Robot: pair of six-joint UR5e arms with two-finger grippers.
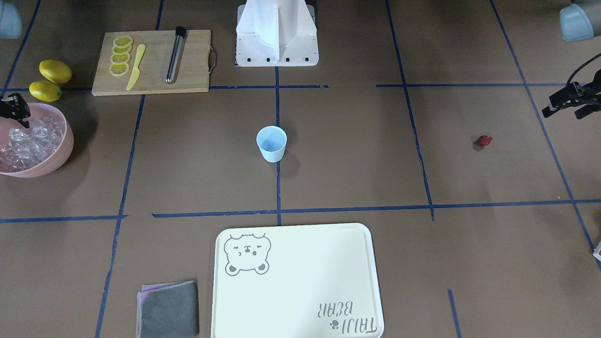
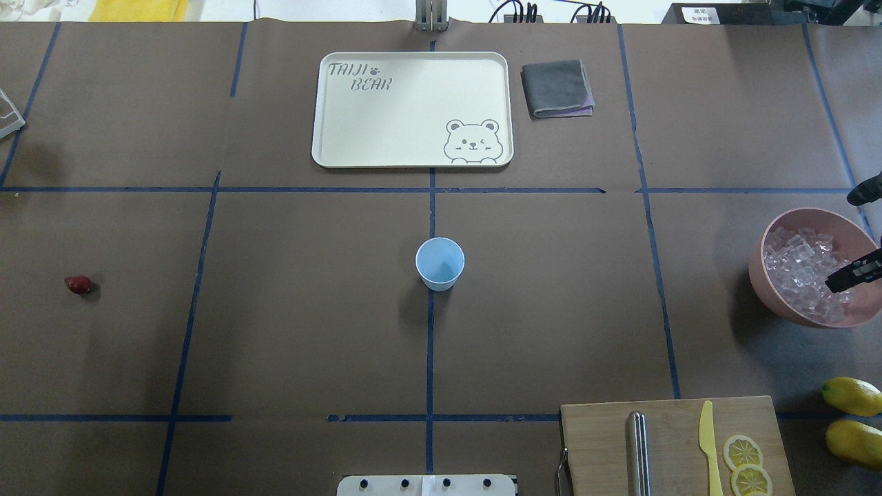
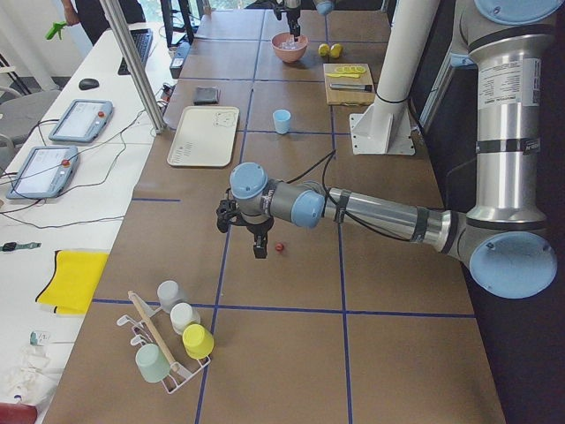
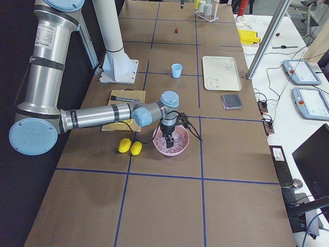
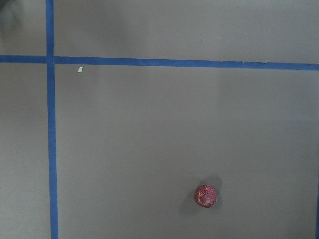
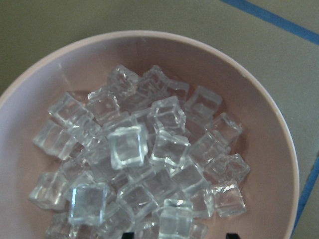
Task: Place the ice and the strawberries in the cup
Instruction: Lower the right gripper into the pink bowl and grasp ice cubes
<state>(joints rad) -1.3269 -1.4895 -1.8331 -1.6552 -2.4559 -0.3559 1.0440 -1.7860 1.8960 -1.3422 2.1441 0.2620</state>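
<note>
Ice point(image 6: 134, 149) is piled high in the pink bowl point(image 6: 259, 124), clear cubes heaped on one another, out at the table's end on the robot's right. Right gripper point(image 2: 841, 244) hangs directly above that pile, jaws spread wide, nothing between them; the wrist view looks straight down into the cubes with only two dark fingertips peeking in at the bottom edge.

Over on the other side, the strawberry point(image 1: 484, 140) lies alone on the brown table point(image 1: 352, 178), well apart from everything else. Left gripper point(image 1: 562, 115) is poised just beside and above it, fingers parted, not touching the fruit. Its wrist camera has the small red berry low and right of centre, with blue tape lines crossing the paper around it.

Dead centre stands the pale-blue cup point(image 1: 271, 143), upright on a blue tape line, well away from both grippers.

Elsewhere: a cream tray point(image 1: 300, 281) with a bear drawing sits on the operators' side, and a folded grey cloth point(image 1: 169, 310) lies just beside it. Near the robot's base, a wooden cutting board point(image 1: 188, 70) carries lemon slices point(image 1: 120, 56), a yellow knife point(image 1: 136, 67) and a metal rod point(image 1: 173, 58). Two whole lemons point(image 1: 55, 71) rest between the board and the bowl.
</note>
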